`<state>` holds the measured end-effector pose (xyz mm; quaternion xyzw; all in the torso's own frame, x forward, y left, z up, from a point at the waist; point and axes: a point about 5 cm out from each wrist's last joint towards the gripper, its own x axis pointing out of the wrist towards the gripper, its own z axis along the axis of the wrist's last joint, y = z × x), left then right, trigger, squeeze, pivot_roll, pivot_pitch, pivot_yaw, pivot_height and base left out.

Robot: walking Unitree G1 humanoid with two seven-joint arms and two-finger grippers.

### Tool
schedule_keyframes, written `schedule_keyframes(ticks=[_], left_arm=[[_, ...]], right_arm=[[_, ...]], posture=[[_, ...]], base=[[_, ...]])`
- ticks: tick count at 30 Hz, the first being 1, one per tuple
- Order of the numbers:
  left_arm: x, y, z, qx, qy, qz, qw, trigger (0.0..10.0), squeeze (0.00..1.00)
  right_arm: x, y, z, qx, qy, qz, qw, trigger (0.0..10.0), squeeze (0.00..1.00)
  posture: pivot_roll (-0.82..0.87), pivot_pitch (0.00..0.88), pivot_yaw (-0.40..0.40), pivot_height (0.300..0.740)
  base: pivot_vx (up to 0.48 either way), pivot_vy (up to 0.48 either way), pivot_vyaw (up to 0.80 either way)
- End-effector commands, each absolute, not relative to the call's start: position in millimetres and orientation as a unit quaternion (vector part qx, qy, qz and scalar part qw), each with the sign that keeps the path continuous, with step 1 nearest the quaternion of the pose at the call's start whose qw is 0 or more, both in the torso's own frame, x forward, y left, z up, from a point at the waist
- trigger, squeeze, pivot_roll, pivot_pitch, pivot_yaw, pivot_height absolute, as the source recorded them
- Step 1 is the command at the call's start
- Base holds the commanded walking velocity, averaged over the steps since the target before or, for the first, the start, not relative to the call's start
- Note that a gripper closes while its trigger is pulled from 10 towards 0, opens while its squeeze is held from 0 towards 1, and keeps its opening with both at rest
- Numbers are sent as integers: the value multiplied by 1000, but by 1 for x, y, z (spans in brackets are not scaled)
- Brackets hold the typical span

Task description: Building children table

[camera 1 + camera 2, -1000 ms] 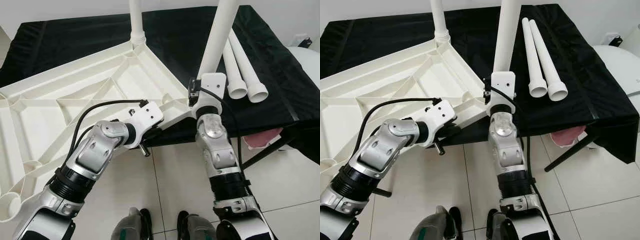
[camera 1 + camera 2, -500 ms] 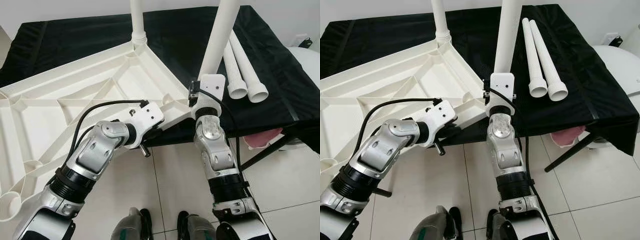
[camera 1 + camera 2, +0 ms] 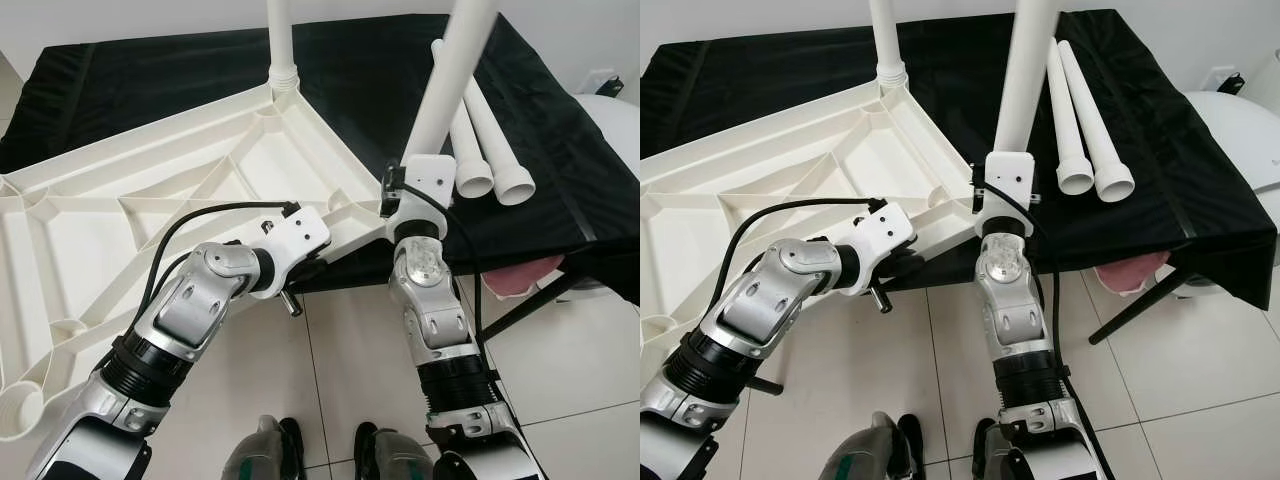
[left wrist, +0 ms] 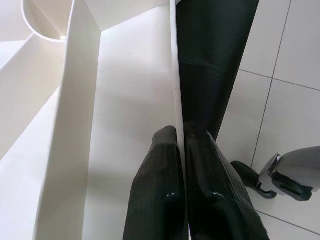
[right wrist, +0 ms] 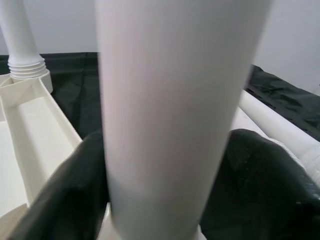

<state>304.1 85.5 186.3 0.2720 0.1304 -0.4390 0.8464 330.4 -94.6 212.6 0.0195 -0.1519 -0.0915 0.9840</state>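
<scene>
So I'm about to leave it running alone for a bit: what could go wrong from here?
1. The right gripper holds the leg tilted over the near corner; threaded in crooked, it may jam.
2. The tabletop overhangs the black-covered table, with the left gripper pinching only its thin rim; a slip could let it tip toward the floor.
3. A swinging leg might knock the two spare legs.

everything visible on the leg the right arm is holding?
The held leg is a smooth white tube, plastic by the look, round in section, its upper end cut off by the frame. It stands nearly upright, tilted slightly, over the near corner of the upturned white tabletop, where its foot is hidden behind the wrist. The right tool is shut on it, black fingers on either side. Nothing else visibly touches it.
</scene>
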Motion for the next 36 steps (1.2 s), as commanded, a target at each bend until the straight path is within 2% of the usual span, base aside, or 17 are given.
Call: schedule_keyframes(ticks=[1, 10, 19, 21, 22, 23, 28, 33, 35, 36], left_arm=[[306, 88, 187, 285, 126, -428, 848, 10000, 0], [305, 87, 187, 285, 125, -428, 848, 10000, 0], [306, 86, 187, 285, 124, -429, 848, 10000, 0], [306, 86, 187, 286, 124, -429, 848, 10000, 0], [306, 86, 187, 286, 124, -429, 848, 10000, 0], [306, 86, 187, 285, 123, -429, 848, 10000, 0], [306, 87, 187, 285, 123, -428, 849, 10000, 0], [307, 87, 187, 284, 123, -425, 851, 10000, 0], [307, 88, 188, 284, 122, -424, 851, 10000, 0], [307, 88, 188, 284, 122, -424, 851, 10000, 0]], right_arm=[[330, -90, 204, 34, -130, -85, 987, 10000, 0], [332, -92, 207, 38, -137, -70, 987, 10000, 0], [346, -110, 211, 45, -127, 9, 991, 10000, 0], [350, -121, 214, 29, -129, 62, 989, 10000, 0], [350, -121, 214, 29, -129, 62, 989, 10000, 0], [352, -129, 218, 18, -138, 104, 985, 10000, 0], [352, -131, 221, 10, -143, 138, 980, 10000, 0], [352, -137, 226, -20, -140, 220, 965, 10000, 0], [349, -137, 229, -39, -141, 280, 949, 10000, 0], [349, -137, 229, -39, -141, 280, 949, 10000, 0]], posture=[[-73, 172, 38, 740], [-73, 164, 35, 740], [-80, 160, 35, 740], [-81, 163, 34, 740], [-81, 163, 34, 740], [-82, 165, 33, 740], [-84, 167, 32, 740], [-85, 169, 31, 740], [-89, 174, 29, 740], [-89, 174, 29, 740]], base=[[0, 0, 0], [0, 0, 0], [0, 0, 0], [0, 0, 0], [0, 0, 0], [0, 0, 0], [0, 0, 0], [0, 0, 0], [0, 0, 0], [0, 0, 0]])
